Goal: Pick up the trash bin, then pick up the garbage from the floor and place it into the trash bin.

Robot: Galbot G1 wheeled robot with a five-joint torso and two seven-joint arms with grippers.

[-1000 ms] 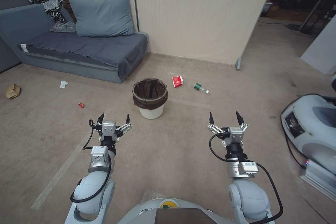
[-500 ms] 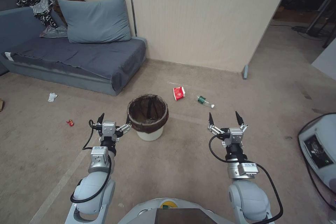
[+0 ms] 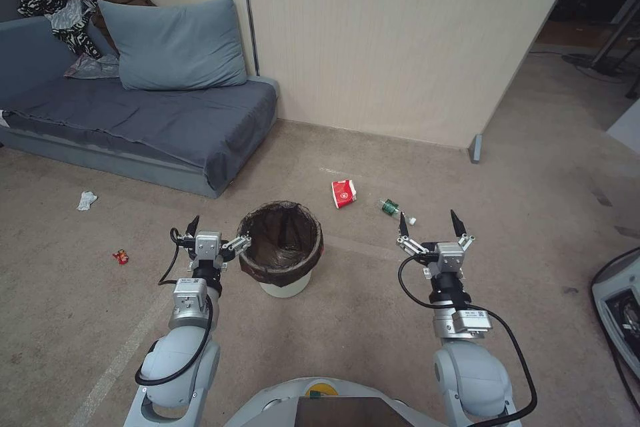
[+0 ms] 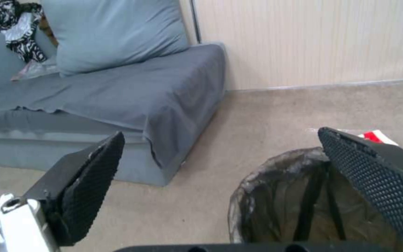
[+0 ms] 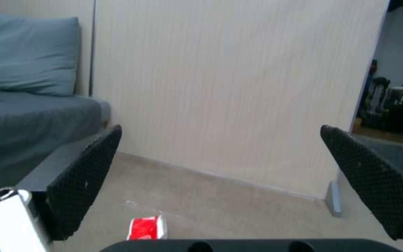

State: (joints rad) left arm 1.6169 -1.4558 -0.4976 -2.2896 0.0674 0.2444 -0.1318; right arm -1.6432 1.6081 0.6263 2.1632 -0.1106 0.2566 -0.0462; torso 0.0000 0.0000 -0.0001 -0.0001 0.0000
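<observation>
On the carpet near the sofa's corner, the trash bin (image 3: 281,250) stands upright, not yet lifted. The left gripper (image 3: 217,228) is held beside its rim, the right gripper (image 3: 430,223) apart, both wide open and empty. Closing on the rim is judged next.
</observation>
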